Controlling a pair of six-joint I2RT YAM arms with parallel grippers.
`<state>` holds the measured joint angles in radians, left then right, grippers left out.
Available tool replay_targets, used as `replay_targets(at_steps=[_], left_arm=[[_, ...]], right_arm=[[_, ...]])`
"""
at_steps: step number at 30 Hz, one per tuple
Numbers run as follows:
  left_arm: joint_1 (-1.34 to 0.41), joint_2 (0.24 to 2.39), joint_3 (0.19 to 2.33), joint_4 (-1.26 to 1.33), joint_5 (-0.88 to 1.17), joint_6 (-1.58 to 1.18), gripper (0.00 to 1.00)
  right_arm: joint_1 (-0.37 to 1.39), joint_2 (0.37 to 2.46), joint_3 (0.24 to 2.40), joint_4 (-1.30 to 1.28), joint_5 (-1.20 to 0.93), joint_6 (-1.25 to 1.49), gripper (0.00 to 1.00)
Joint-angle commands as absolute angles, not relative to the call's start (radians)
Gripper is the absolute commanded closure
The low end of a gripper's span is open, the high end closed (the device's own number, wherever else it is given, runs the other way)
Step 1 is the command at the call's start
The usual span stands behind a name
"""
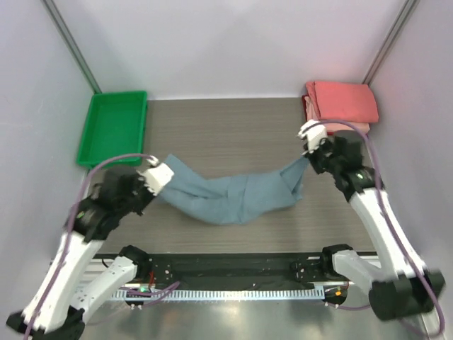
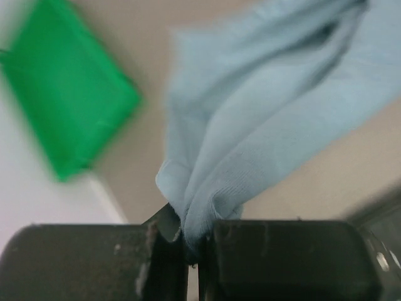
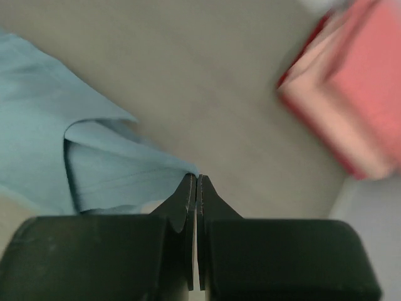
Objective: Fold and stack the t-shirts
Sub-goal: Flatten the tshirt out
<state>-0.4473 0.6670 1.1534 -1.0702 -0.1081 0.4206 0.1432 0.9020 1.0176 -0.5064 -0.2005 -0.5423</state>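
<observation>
Left jaws are clamped tight on a bunched corner of the blue-grey t-shirt (image 2: pixel 263 125), the cloth spilling out from between them in my left wrist view; right jaws are pressed together as well, and as far as I can make out they pinch only a thin edge of the same shirt at their tips; from above I see the shirt strung between the two arms, both ends lifted, its rumpled middle sagging onto the desk (image 1: pixel 226 127) near the front; the folded coral-red t-shirts (image 1: pixel 343 103) sit stacked in the far right corner, just behind the right arm (image 1: pixel 361 184); the green tray (image 1: pixel 113 126) lies in the far left corner, apart from the shirt.
</observation>
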Motion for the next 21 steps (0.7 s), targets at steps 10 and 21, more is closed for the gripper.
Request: replay_targets(at_steps=[10,21], left_arm=[[-0.442,1.126,1.364,-0.989,-0.063,0.428,1.00],[-0.442,0.821,1.163,-1.365,0.373,0.434,0.91]], right_arm=[[0.120,1.351,1.360,-0.336,-0.114,-0.536,0.99],[0.121,0.873,1.088,-0.684,-0.356,-0.515,0.99]])
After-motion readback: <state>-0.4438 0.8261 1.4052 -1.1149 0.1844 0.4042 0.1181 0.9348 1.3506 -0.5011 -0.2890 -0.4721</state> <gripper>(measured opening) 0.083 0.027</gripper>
